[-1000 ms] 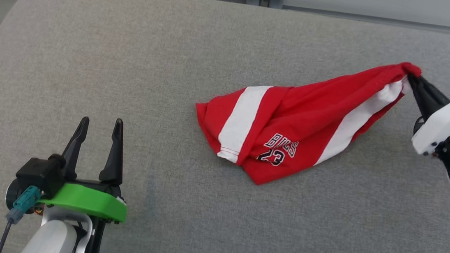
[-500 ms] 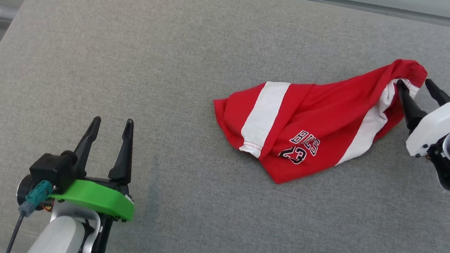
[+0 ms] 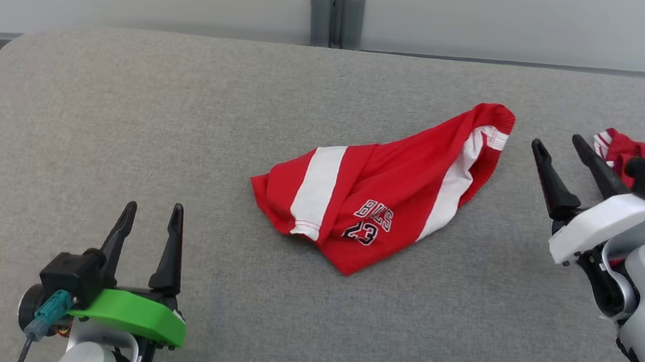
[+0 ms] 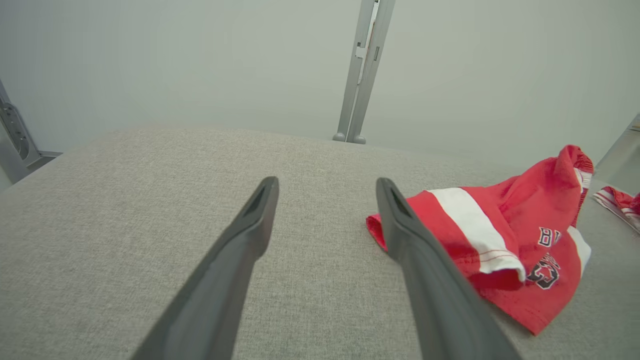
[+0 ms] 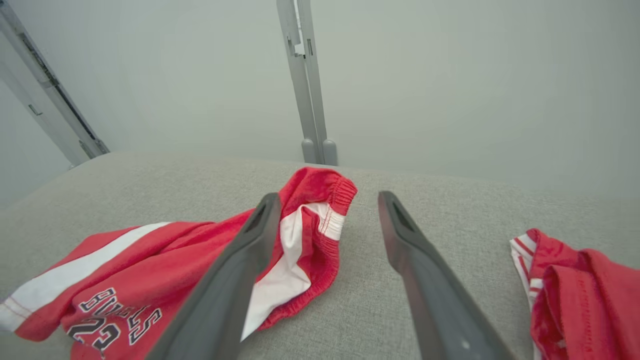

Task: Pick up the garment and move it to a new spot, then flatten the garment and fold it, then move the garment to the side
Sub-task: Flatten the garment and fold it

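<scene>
The garment (image 3: 374, 192), red shorts with white stripes and a "BULLS 23" print, lies crumpled in the middle of the grey padded surface (image 3: 126, 126); its waistband points to the far right. It also shows in the left wrist view as the garment (image 4: 505, 235) and in the right wrist view as the garment (image 5: 165, 265). My right gripper (image 3: 556, 145) is open and empty, a short way right of the waistband. My left gripper (image 3: 153, 215) stands open and empty at the near left, well apart from the cloth.
A second red and white piece of cloth (image 3: 627, 148) lies at the far right, partly behind my right wrist, and shows as cloth (image 5: 580, 295) in the right wrist view. A grey post (image 3: 333, 7) stands behind the surface against a pale wall.
My right gripper opened and let go of the garment's waistband, then drew back to the right. The raised end dropped onto the surface. The head camera has shifted.
</scene>
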`<state>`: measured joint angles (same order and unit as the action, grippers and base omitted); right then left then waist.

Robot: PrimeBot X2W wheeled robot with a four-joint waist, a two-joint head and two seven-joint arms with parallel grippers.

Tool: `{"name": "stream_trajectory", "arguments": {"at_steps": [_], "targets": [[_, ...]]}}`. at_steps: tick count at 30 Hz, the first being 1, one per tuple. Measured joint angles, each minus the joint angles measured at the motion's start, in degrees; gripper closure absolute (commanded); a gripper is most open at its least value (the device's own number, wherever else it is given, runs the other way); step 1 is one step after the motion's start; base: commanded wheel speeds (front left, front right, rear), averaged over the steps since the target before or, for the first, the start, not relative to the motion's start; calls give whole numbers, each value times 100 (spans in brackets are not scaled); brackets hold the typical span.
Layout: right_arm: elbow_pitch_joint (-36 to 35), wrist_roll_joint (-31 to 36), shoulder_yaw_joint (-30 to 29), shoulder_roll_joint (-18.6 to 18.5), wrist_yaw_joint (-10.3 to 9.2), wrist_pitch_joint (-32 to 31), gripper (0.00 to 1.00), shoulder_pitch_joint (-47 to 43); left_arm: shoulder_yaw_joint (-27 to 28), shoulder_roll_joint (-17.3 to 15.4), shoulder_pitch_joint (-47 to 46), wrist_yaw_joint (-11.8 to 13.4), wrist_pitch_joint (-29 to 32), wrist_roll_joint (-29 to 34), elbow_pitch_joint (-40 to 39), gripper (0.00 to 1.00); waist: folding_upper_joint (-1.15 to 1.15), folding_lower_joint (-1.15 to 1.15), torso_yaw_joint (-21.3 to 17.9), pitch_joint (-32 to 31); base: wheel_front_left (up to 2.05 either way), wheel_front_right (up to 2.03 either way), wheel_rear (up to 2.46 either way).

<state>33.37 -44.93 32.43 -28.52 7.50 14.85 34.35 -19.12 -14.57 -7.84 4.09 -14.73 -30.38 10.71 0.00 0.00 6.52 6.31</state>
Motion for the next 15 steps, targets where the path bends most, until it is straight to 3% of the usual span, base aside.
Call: {"name": "stream_trajectory", "arguments": {"at_steps": [9,15], "targets": [[-1734,1468,-1982,829,-1,21,0,-1763,-56,36,138,54,0,-25,-96,0,0,0,-442,-359,0,0,0],[-2421,2231,-2571,1365,-1,21,0,-2526,-65,27,181,64,0,-40,-112,0,0,0,-531,-469,0,0,0]]}}
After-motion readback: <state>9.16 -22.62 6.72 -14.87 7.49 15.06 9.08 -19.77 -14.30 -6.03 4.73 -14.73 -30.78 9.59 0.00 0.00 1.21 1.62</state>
